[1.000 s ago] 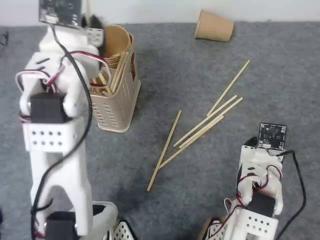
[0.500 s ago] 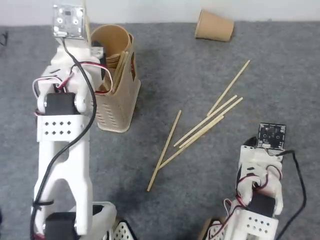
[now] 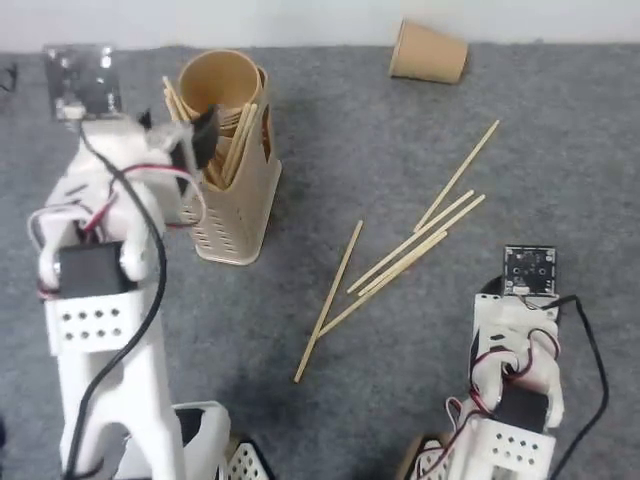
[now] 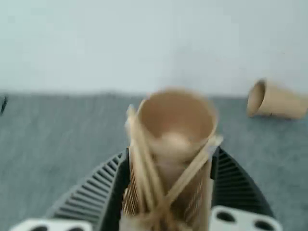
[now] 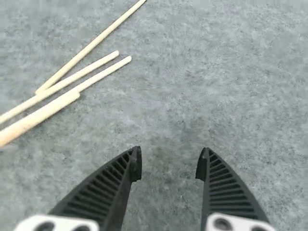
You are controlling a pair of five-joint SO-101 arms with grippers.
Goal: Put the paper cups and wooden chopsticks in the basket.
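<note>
A beige slotted basket (image 3: pixel 235 205) stands at the left with a paper cup (image 3: pixel 219 78) and several wooden chopsticks (image 3: pixel 178 103) upright in it. My left gripper (image 3: pixel 197 140) is open beside the basket's rim; in its wrist view the gripper (image 4: pixel 171 153) has its fingers spread to either side of the cup (image 4: pixel 175 122) and basket. A second paper cup (image 3: pixel 428 50) lies on its side at the far edge. Several loose chopsticks (image 3: pixel 405 250) lie fanned on the carpet. My right gripper (image 5: pixel 171 150) hangs open over bare carpet, near the chopstick ends (image 5: pixel 77 79).
Grey carpet covers the table, with a white wall strip along the far edge. The right arm (image 3: pixel 520 340) stands at the near right, the left arm's body (image 3: pixel 100 300) at the near left. Open carpet lies between the basket and the loose chopsticks.
The left arm has moved down and slightly sideways, still at the basket. The chopstick that stood upright at its fingers now leans in the basket. The right arm has barely shifted.
</note>
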